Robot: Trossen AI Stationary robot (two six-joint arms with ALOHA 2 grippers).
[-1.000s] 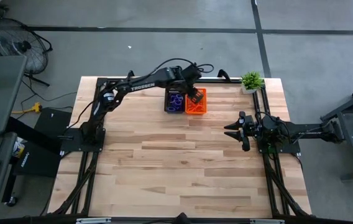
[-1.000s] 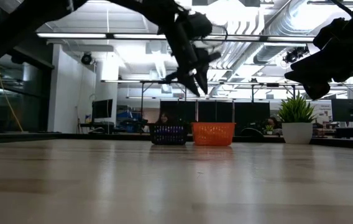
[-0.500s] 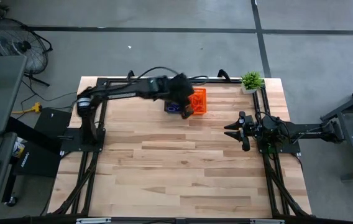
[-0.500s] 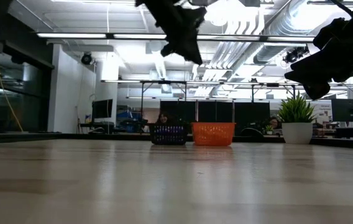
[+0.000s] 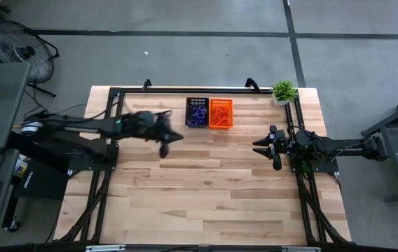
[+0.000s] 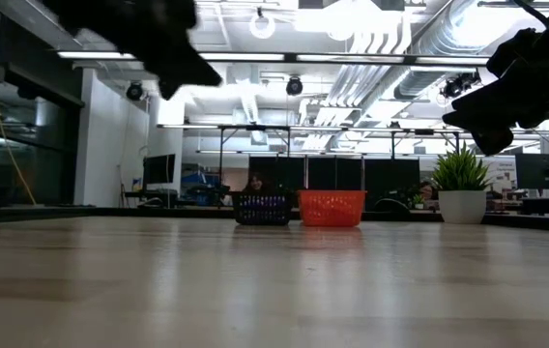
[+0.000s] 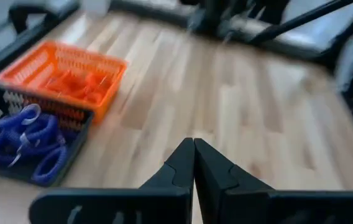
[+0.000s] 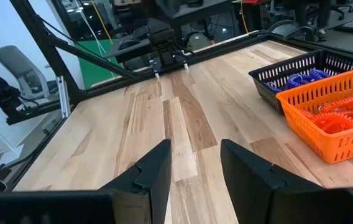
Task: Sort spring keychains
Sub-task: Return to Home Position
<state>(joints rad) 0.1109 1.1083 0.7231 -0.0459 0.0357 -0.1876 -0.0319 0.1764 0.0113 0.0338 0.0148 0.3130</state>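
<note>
At the far edge of the bench (image 5: 206, 189), a black basket (image 6: 262, 210) and an orange basket (image 6: 332, 209) stand side by side, their walls touching or very nearly so, the black one to the left as seen from above. The purple spring keychains (image 7: 27, 134) lie heaped in the black basket. The orange spring keychains (image 8: 338, 118) lie in the orange basket. Every keychain in view is inside one of the two baskets, each colour in its own.

The left hand (image 7: 194, 144) hangs above the bench's left half, near the black basket but clear of it, on the side towards the bench's middle. Its two fingers are pressed tight together with nothing between them. From bench height it shows high up, well off the wood.

The right hand (image 8: 195, 152) hangs at the right side of the bench, pointing in towards the middle, well apart from the baskets. Its fingers stand spread apart and hold nothing. It too is raised off the surface.

A small potted plant (image 5: 284, 91) sits at the bench's far right corner, well apart from the orange basket.
</note>
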